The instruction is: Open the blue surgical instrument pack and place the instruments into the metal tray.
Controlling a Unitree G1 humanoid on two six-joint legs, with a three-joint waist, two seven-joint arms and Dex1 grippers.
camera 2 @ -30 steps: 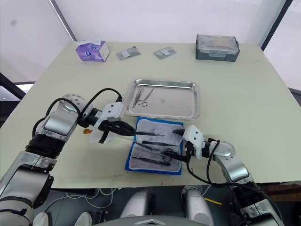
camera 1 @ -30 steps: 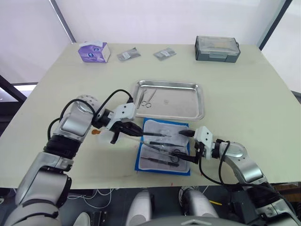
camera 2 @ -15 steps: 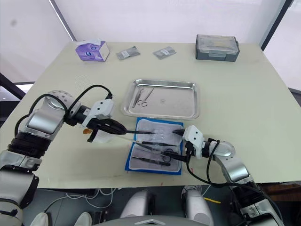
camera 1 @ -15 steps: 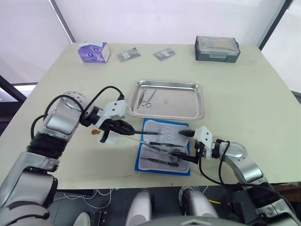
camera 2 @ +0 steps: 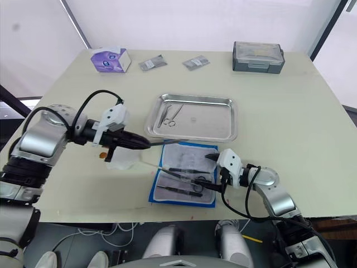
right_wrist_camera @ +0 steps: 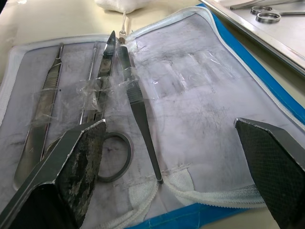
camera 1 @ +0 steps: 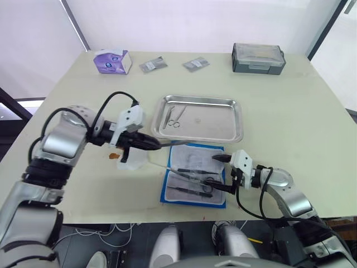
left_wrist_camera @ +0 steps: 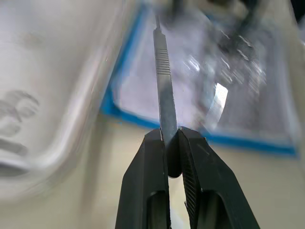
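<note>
The blue surgical instrument pack lies open on the table just in front of the metal tray, pale lining up. Several instruments rest under clear straps in it, among them ring-handled scissors and tweezers. One pair of scissors lies in the tray's left part. My left gripper hovers by the tray's near left corner, shut on a slim flat metal instrument that points toward the pack. My right gripper stands open over the pack's right edge, holding nothing.
A white plush charm lies under the left gripper. At the back of the table stand a purple tissue box, two small packets and a grey lidded box. The table's front edge runs just in front of the pack.
My left gripper has risen a little, taking the slim instrument with it toward the tray's near left corner. The right arm has stayed still.
</note>
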